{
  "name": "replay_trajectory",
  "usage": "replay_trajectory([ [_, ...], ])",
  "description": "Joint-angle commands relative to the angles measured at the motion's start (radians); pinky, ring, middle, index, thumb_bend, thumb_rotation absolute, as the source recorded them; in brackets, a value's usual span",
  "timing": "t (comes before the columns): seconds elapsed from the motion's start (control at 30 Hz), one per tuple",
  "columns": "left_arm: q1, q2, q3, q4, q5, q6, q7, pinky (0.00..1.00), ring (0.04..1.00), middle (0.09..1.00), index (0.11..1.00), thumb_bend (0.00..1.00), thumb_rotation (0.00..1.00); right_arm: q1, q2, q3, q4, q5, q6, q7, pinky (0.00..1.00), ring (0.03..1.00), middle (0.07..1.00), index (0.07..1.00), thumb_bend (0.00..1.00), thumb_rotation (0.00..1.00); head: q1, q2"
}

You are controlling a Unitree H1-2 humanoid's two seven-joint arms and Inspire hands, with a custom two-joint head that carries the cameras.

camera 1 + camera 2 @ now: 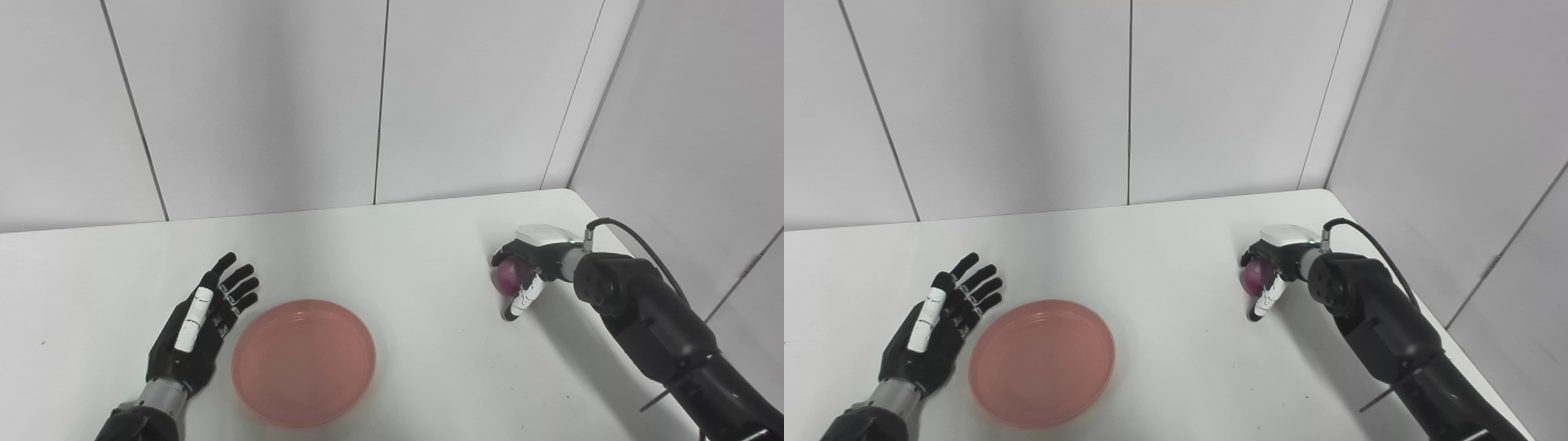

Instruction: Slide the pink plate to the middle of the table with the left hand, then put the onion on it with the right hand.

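From my console I see the pink plate (304, 361) lying flat on the white worktop (398, 257), towards the near edge and a little left of centre; my left robot hand (202, 324) rests just beside the plate's left rim, fingers spread and stretched out, holding nothing; whether it touches the rim I cannot tell; well apart, over on the right side of the worktop, my right robot hand (527, 269) is curled around the purple onion (511, 275), fingers and thumb wrapped about it, low at the surface; I cannot tell whether the onion sits on the worktop.
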Motion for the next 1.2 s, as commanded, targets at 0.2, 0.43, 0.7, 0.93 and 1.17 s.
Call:
replay_trajectory([
  [0.2, 0.056, 0.005, 0.002, 0.041, 0.020, 0.084, 0.039, 0.88, 0.853, 0.843, 0.882, 0.81, 0.64, -0.061, -0.034, 0.022, 0.015, -0.030, 0.058, 0.065, 0.64, 0.751, 0.805, 0.813, 1.00, 0.27, 0.001, 0.001],
  [0.43, 0.056, 0.007, 0.001, 0.040, 0.016, 0.086, 0.036, 0.88, 0.852, 0.844, 0.883, 0.81, 0.65, -0.074, -0.041, 0.036, 0.034, -0.031, 0.074, 0.094, 0.67, 0.743, 0.780, 0.775, 1.00, 0.28, 0.000, 0.002],
  [0.7, 0.059, 0.010, 0.000, 0.035, 0.016, 0.092, 0.037, 0.88, 0.853, 0.843, 0.884, 0.80, 0.66, -0.077, -0.048, 0.043, 0.044, -0.027, 0.073, 0.100, 0.61, 0.667, 0.717, 0.714, 0.97, 0.19, -0.002, 0.004],
  [0.93, 0.059, 0.010, 0.002, 0.037, 0.014, 0.089, 0.035, 0.88, 0.854, 0.847, 0.885, 0.80, 0.65, -0.079, -0.052, 0.049, 0.048, -0.030, 0.087, 0.119, 0.60, 0.663, 0.709, 0.699, 0.97, 0.19, -0.004, 0.005],
  [1.17, 0.059, 0.010, 0.003, 0.037, 0.012, 0.089, 0.033, 0.88, 0.852, 0.845, 0.888, 0.79, 0.66, -0.078, -0.061, 0.049, 0.062, -0.009, 0.077, 0.124, 0.60, 0.660, 0.707, 0.698, 0.98, 0.18, -0.005, 0.006],
])
